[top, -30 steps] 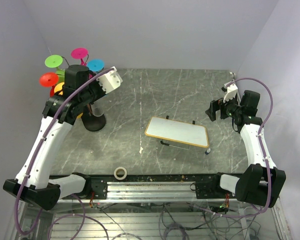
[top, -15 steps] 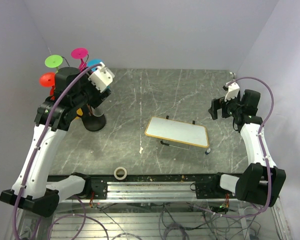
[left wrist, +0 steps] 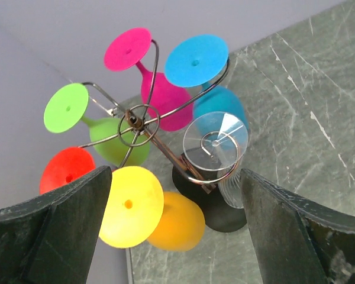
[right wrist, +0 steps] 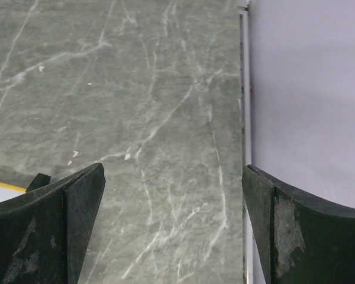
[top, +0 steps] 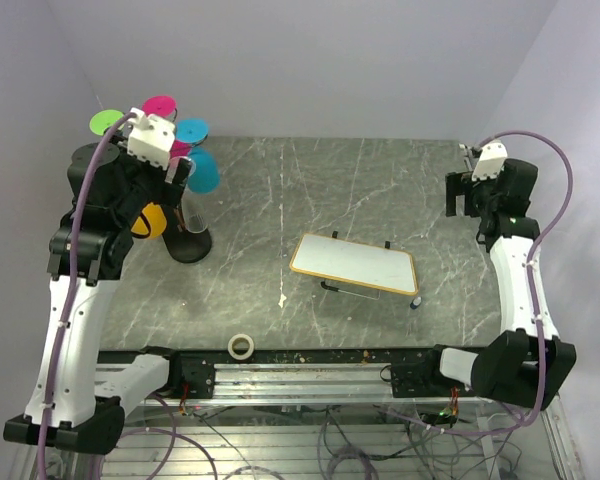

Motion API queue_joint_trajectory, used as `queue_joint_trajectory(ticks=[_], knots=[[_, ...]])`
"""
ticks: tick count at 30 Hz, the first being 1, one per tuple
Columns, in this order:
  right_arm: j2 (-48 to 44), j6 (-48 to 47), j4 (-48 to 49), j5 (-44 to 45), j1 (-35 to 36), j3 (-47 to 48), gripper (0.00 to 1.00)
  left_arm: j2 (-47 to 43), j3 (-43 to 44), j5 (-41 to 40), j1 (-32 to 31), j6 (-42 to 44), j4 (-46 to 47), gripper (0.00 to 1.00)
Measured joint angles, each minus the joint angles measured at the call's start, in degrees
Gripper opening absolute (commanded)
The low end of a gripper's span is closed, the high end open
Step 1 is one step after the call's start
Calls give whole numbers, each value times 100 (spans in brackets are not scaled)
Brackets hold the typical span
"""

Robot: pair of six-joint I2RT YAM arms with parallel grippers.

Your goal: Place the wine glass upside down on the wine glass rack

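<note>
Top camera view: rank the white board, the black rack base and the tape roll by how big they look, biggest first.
1. White board, clearly the largest.
2. Black rack base, mid-sized.
3. Tape roll, the smallest.

Thin dark metal wire, slight sheen: wine glass rack (left wrist: pixel 132 119). Clear, ribbed bowl: wine glass (left wrist: pixel 222 139). Grey marbled, matt: table (left wrist: pixel 307 106).

No legible text, label, brand or number on any surface.
</note>
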Motion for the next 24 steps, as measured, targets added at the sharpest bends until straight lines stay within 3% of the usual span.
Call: queue_joint_trajectory(ticks=[8, 13, 24], knots=[[-951, 142, -87, 160, 0, -70, 100, -699, -616, 426, 356, -796, 223, 99], [-1663, 155, -131, 170, -2, -225, 100, -962, -927, 616, 420, -822, 297, 99], [-2002, 175, -831, -50, 0, 72, 100, -1213, -1045, 564, 601, -951, 328, 99]])
